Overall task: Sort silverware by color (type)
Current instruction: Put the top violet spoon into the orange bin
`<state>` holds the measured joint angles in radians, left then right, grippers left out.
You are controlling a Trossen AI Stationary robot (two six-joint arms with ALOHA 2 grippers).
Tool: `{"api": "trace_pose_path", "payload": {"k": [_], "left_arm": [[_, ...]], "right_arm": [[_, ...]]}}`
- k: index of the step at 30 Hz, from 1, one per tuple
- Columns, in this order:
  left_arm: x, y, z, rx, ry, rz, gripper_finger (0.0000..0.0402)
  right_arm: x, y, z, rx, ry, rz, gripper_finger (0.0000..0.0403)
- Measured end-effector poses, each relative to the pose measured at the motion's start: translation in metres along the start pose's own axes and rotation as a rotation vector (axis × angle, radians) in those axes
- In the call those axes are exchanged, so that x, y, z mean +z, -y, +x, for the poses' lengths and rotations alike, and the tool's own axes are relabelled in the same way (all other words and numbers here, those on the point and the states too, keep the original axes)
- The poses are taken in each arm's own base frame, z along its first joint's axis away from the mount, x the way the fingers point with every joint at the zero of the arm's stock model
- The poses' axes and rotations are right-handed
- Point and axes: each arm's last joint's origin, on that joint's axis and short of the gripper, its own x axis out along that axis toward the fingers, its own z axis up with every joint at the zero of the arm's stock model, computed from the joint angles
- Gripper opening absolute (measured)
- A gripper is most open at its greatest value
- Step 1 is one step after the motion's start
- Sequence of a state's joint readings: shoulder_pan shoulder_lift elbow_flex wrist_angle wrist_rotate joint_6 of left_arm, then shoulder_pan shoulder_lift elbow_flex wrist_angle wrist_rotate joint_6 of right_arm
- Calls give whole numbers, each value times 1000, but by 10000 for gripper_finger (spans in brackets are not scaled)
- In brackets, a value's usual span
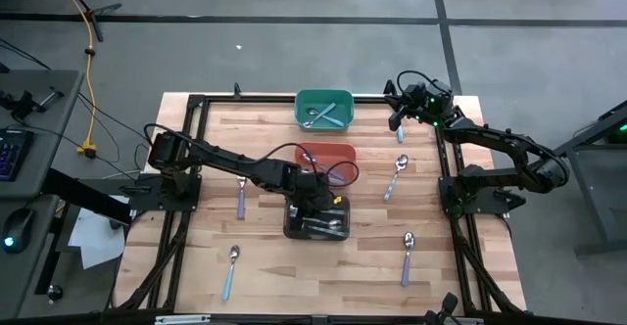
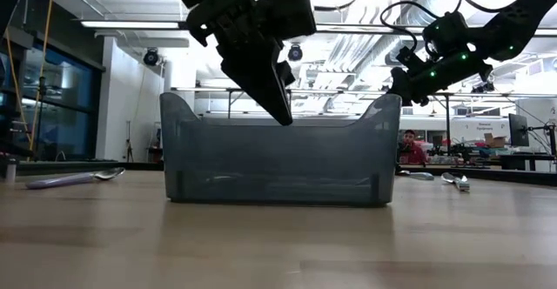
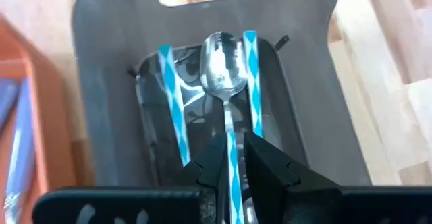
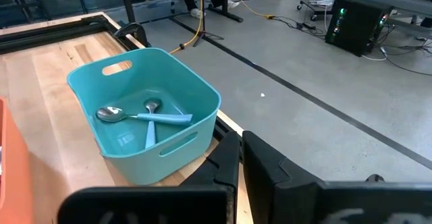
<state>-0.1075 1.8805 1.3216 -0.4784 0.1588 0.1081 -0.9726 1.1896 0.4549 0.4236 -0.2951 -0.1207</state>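
Silverware lies partly sorted: a spoon (image 3: pixel 226 75) with a blue-and-white striped handle lies inside the black bin (image 1: pixel 315 221) near the bench's middle, its handle below the narrowly parted fingers of the left gripper (image 3: pixel 233 158). Two teal spoons (image 4: pixel 138 116) lie crossed in the green bin (image 1: pixel 324 109) at the far edge. Other spoons (image 1: pixel 395 175) lie loose on the bench (image 1: pixel 265 276). The right gripper (image 1: pixel 398 119), fingers closed and empty, hovers over the far right corner.
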Motion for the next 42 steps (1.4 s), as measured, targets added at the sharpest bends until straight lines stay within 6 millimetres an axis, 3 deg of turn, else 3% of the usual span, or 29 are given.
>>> {"api": "trace_pose_path", "payload": {"k": [9, 16, 24, 32, 42], "left_arm": [[0, 12, -37, 119, -22, -84, 3], [-5, 23, -63, 232, -42, -212, 2], [-17, 32, -68, 254, -131, -279, 0], [-59, 27, -58, 324, -166, -381, 0], [-93, 34, -98, 377, 64, -544, 0]], "right_arm": [[0, 0, 0, 0, 0, -8, 4], [-1, 0, 0, 2, -12, -13, 4], [-1, 0, 0, 2, -15, -14, 4], [-1, 0, 0, 2, -15, -32, 4], [-1, 0, 0, 2, -15, -32, 4]]}}
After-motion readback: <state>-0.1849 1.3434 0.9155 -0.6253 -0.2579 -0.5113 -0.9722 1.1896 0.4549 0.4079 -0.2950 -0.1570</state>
